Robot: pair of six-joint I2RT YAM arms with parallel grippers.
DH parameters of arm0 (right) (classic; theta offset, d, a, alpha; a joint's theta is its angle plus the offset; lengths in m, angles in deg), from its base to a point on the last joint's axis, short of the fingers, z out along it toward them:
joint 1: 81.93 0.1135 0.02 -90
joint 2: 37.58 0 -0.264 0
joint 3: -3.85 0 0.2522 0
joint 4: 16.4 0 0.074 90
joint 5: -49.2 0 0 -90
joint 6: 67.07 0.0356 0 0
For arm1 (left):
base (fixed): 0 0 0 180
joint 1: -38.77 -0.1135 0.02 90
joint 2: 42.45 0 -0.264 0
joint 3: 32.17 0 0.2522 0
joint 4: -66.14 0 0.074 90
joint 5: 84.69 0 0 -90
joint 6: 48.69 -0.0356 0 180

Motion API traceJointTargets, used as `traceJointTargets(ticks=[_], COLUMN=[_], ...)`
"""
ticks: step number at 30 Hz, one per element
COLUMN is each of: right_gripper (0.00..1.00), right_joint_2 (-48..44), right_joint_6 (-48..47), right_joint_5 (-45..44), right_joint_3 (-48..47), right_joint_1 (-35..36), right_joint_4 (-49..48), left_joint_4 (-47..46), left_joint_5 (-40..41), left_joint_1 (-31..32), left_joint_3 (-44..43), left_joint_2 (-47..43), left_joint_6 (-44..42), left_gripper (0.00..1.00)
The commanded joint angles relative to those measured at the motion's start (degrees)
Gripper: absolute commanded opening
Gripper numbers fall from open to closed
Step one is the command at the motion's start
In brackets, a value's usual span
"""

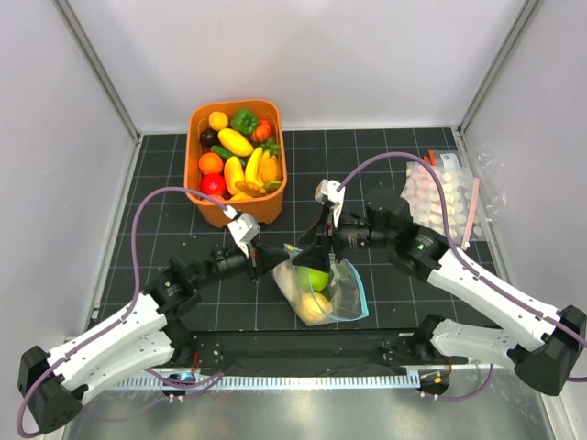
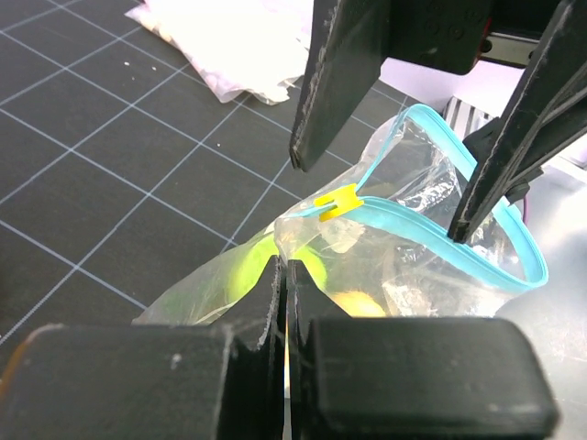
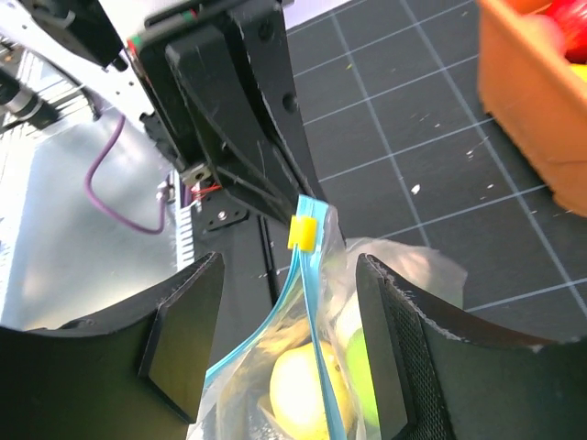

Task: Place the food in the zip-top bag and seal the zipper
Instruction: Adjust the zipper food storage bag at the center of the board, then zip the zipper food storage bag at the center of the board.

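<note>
The zip-top bag lies in the middle of the mat, holding a green apple and a yellow lemon. My left gripper is shut on the bag's plastic near its corner, as the left wrist view shows. The teal zipper loops open past a yellow slider. My right gripper is open and straddles the zipper just behind the slider. In the right wrist view the gripper has the lemon and apple below it.
An orange basket of toy fruits and vegetables stands behind the bag; its corner shows in the right wrist view. Crinkled pink-dotted packs lie at the back right, also in the left wrist view. White walls enclose the mat.
</note>
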Motion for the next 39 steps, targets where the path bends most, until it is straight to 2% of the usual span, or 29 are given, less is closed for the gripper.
traceJointTargets(ticks=[1, 6, 10, 16, 19, 20, 23, 28, 31, 32, 33, 39], right_gripper=[0.66, 0.66, 0.62, 0.36, 0.36, 0.32, 0.11, 0.10, 0.04, 0.03, 0.01, 0.01], right_joint_2=[-1.0, -1.3, -0.9, 0.7, 0.5, 0.4, 0.0, -0.5, -0.4, 0.1, 0.2, 0.2], right_joint_6=[-1.0, -3.2, -6.4, -7.1, -7.1, -6.9, -6.5, -6.0, -6.0, -6.1, -6.2, -6.7], right_joint_5=[-5.7, -10.3, -18.7, -24.4, -25.6, -25.9, -27.5, -28.0, -26.9, -26.6, -26.2, -22.2], right_joint_3=[-0.1, -0.8, -1.7, -2.7, -2.6, -2.5, -2.3, -2.0, -2.0, -2.1, -2.4, -2.6], right_joint_1=[1.3, 4.7, 9.5, 12.4, 12.5, 12.5, 12.5, 12.5, 12.5, 12.5, 12.5, 12.5], right_joint_4=[-3.3, -2.6, -1.1, -0.7, -1.2, -1.4, -1.7, -2.2, -1.9, -1.8, -1.4, -0.7], left_joint_4=[-0.1, 0.2, 0.0, 0.0, 0.2, 0.2, 0.2, 0.2, 0.2, 0.3, 0.3, -2.0], left_joint_5=[-0.2, -0.3, -0.5, -0.6, -0.3, -0.3, -0.5, -0.3, 0.1, 0.0, 0.1, 0.0], left_joint_1=[-0.1, -0.1, -0.1, -0.1, -0.1, -0.1, -0.1, -0.1, -0.1, -0.1, -0.1, -0.1], left_joint_3=[-2.9, -3.2, -3.0, -2.9, -3.0, -3.0, -3.1, -2.8, -2.9, -2.9, -2.8, -1.0], left_joint_2=[0.9, 1.1, 0.4, 0.3, 0.3, 0.3, 0.3, 0.2, 0.2, 0.1, -0.3, -2.9], left_joint_6=[1.1, 1.3, 1.4, 1.4, 1.4, 1.4, 1.4, 1.4, 1.4, 1.4, 1.4, 2.0], left_gripper=[0.00, 0.00, 0.00, 0.00, 0.00, 0.00, 0.00, 0.00, 0.00, 0.03, 0.12, 0.46])
